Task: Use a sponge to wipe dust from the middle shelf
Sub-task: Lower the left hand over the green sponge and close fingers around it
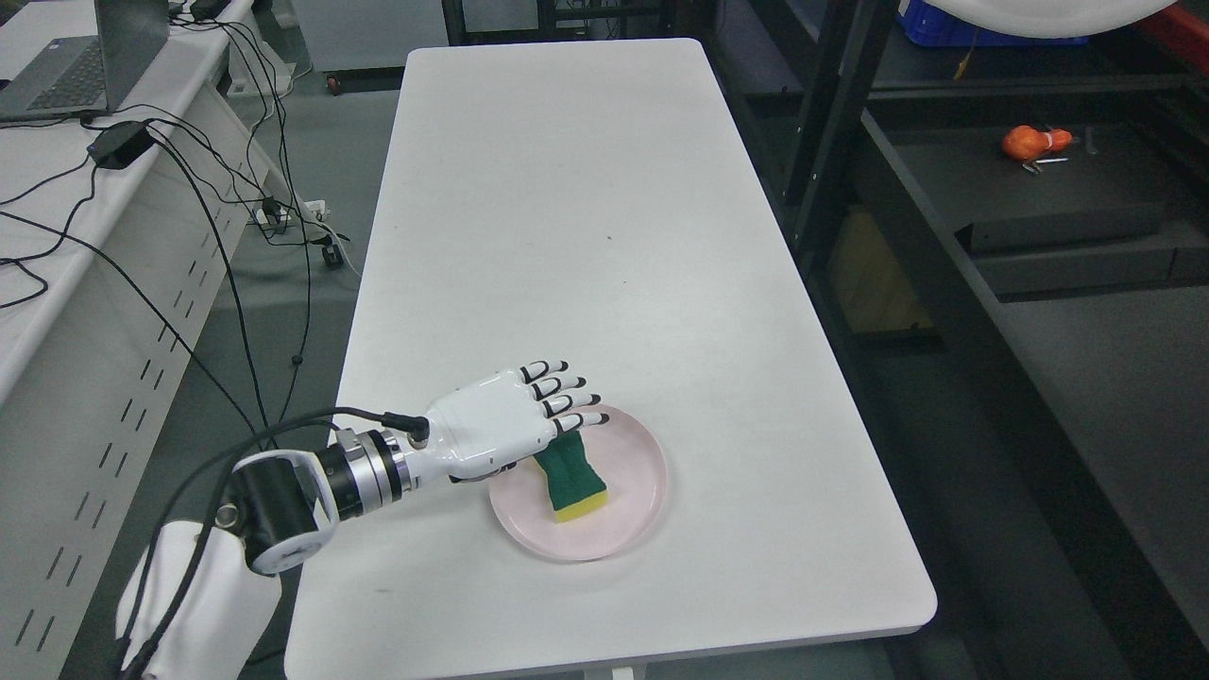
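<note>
The hand point(501, 430) is glossy white, its fingers point(565, 404) marked with black bands and black tips, and its wrist is ringed in silver and black. The sponge point(572, 480) is dark green on top with a yellow layer beneath. It lies on a pale pink plate point(635, 491). The counter point(576, 217) is plain white with a few tiny dark specks. The shelf frame point(831, 123) is black. On a dark shelf board sits an orange object point(1034, 142). A blue crate point(963, 26) shows at the top. Black cables point(217, 246) trail over a white desk point(57, 283), whose side panel carries rows of short dark slots. The laptop point(85, 57) is grey.
</note>
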You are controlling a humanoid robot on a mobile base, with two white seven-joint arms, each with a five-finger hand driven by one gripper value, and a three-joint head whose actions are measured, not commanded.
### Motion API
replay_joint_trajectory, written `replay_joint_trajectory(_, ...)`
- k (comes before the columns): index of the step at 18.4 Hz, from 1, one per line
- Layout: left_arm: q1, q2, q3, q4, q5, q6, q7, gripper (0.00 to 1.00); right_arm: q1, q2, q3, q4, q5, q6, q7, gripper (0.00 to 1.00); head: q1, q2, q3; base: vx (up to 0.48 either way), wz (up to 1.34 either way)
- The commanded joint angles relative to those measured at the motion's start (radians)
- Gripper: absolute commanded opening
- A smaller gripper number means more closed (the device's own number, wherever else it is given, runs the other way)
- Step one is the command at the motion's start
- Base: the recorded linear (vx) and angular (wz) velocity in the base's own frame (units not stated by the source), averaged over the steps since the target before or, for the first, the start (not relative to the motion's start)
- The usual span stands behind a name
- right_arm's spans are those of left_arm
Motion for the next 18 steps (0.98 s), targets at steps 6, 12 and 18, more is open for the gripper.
replay_joint_trajectory(6, -0.044, -0.028, -0.175, 0.107, 0.0, 0.001, -0.018, 0.85, 0.0, -0.017, 0.0, -0.017, 0.0, 0.073, 0.002, 1.0, 0.0, 0.0, 0.0, 0.0, 0.0)
replay_joint_trajectory(12, -0.059, -0.034, -0.177, 0.129, 0.005, 0.001, -0.05, 0.72, 0.0, -0.017, 0.0, -0.017, 0.0, 0.073, 0.003, 1.0, 0.0, 0.0, 0.0, 0.0, 0.0)
replay_joint_trajectory(18, -0.07, -0.033, -0.174, 0.129, 0.057, 0.001, -0.054, 0.52, 0.0, -0.017, 0.0, -0.017, 0.0, 0.073, 0.003, 1.0, 0.0, 0.0, 0.0, 0.0, 0.0)
